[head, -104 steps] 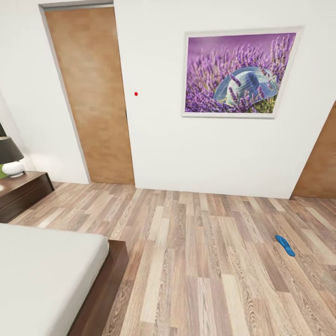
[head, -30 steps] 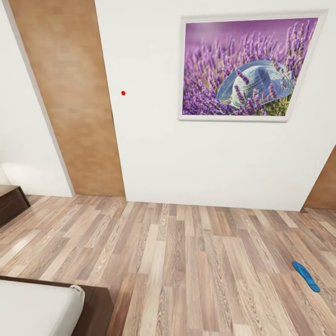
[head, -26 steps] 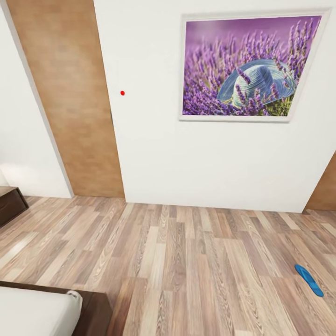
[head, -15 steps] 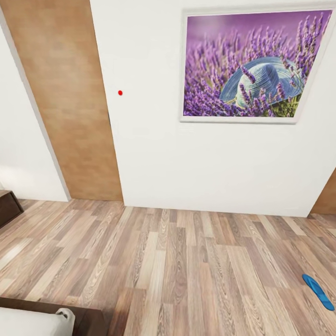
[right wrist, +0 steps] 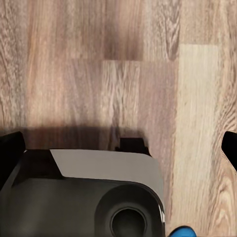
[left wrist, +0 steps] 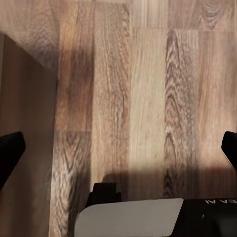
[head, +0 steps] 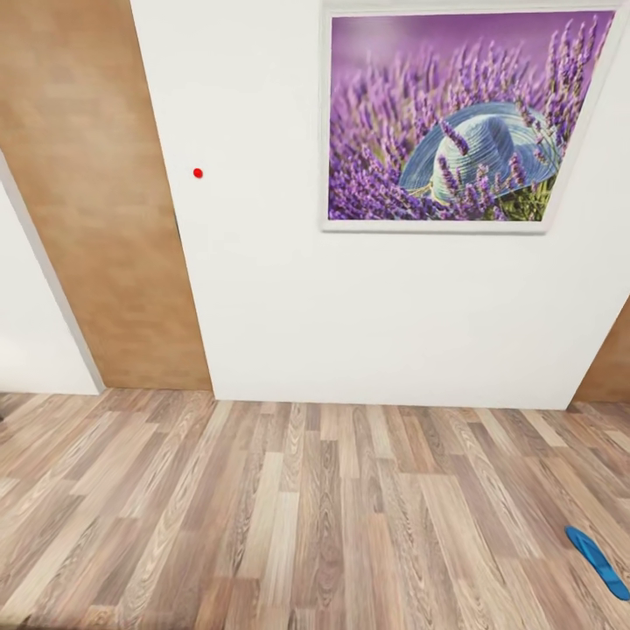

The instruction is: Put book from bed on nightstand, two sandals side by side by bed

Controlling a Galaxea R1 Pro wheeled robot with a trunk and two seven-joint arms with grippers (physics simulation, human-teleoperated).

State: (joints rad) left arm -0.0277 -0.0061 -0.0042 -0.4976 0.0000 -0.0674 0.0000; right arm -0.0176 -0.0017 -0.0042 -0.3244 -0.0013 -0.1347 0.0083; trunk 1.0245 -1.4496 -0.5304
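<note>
Item: one blue sandal (head: 597,561), flat on the wood-plank floor (head: 315,516), located at about four o'clock in the head view, near the frame's lower right corner and well apart from the wall. It is touched by nothing. A small bright-blue rounded shape (right wrist: 181,232) is cut by the edge of the right wrist view beside the robot's dark base; what it is cannot be told.

Writing: pale letters are seen on the dark robot body (left wrist: 217,201) in the left wrist view, cropped by the frame edge and upside down; they cannot be read with confidence.

Left gripper (left wrist: 118,153): two black fingertips are seen at opposite edges of the left wrist view, spread wide, with bare floor between them. Nothing is held or touched. A dark brown panel (left wrist: 24,148) is seen along one side of that view.

Right gripper (right wrist: 118,148): black fingertips are likewise set at opposite edges of the right wrist view, spread wide, with nothing held. Floor planks and the robot's grey and black base (right wrist: 89,197) are seen beneath.

Surroundings: a white wall (head: 367,315) at twelve o'clock; a framed picture (head: 455,118) of purple lavender with a blue hat at one o'clock; a small red dot (head: 198,172) at eleven o'clock; a wooden door (head: 96,201) at ten o'clock; a second wooden door's edge (head: 608,367) at three o'clock.
</note>
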